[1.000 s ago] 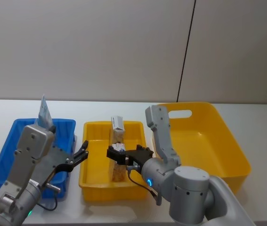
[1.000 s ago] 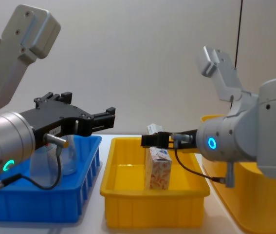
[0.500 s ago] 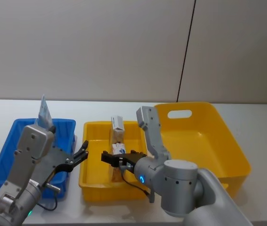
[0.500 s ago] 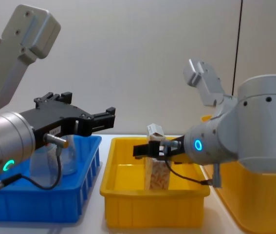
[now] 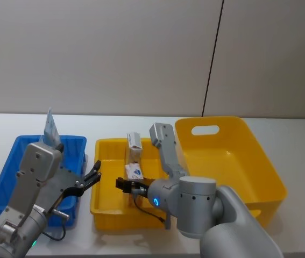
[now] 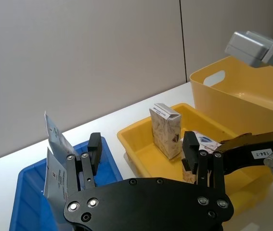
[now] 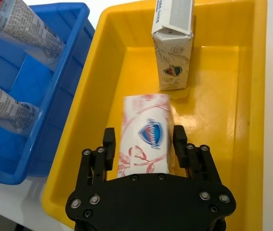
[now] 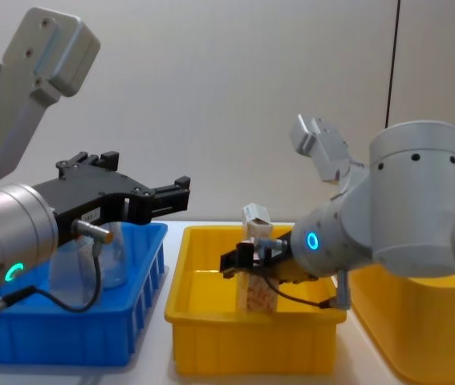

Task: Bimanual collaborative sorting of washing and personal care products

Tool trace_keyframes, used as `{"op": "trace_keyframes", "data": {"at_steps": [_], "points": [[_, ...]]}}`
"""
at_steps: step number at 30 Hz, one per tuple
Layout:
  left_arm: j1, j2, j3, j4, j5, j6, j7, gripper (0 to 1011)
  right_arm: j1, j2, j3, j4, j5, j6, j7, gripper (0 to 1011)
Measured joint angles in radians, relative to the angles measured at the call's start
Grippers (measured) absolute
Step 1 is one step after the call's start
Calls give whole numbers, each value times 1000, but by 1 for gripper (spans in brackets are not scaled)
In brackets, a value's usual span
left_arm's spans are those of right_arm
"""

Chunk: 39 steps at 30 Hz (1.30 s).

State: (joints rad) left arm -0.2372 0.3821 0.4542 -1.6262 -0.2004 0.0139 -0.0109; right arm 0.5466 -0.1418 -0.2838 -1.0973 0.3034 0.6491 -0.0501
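Observation:
Two white cartons with orange-red pattern are in the small yellow bin [image 5: 106,207]. The far carton [image 5: 134,144] [image 7: 174,48] stands upright. The near carton [image 5: 135,172] [image 7: 146,130] leans over, and my right gripper [image 5: 129,185] [image 7: 144,140] is closing on it, one finger on each side. In the chest view this carton [image 8: 261,295] sits low in the bin under the right gripper [image 8: 243,261]. Translucent pouches [image 5: 51,129] [image 7: 20,19] stand in the blue bin [image 5: 12,166]. My left gripper [image 5: 90,180] [image 6: 142,151] hovers open over the blue bin's right edge, holding nothing.
A large yellow tub [image 5: 249,161] with a handle cutout stands right of the small yellow bin. The three containers sit side by side on a white table [image 5: 292,129] before a plain wall. My right arm's elbow rises over the small bin.
My right gripper has swung left and lower inside the small yellow bin, and the near carton in it has not moved. The left arm has not moved.

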Motion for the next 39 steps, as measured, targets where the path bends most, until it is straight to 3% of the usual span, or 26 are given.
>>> {"op": "trace_keyframes", "data": {"at_steps": [11,16,25,39], "points": [[0,0,0,0,0,0,0,1001,35,-15,6,47,-2,17,3,397],[0,0,0,0,0,0,0,1001,36,-13,0,36,-13,15,4,382],[0,0,0,0,0,0,0,1001,17,3,-23,-52,-48,-1,5,382],[0,0,0,0,0,0,0,1001,-52,63,-38,-301,-116,-1,-30,380]]}}
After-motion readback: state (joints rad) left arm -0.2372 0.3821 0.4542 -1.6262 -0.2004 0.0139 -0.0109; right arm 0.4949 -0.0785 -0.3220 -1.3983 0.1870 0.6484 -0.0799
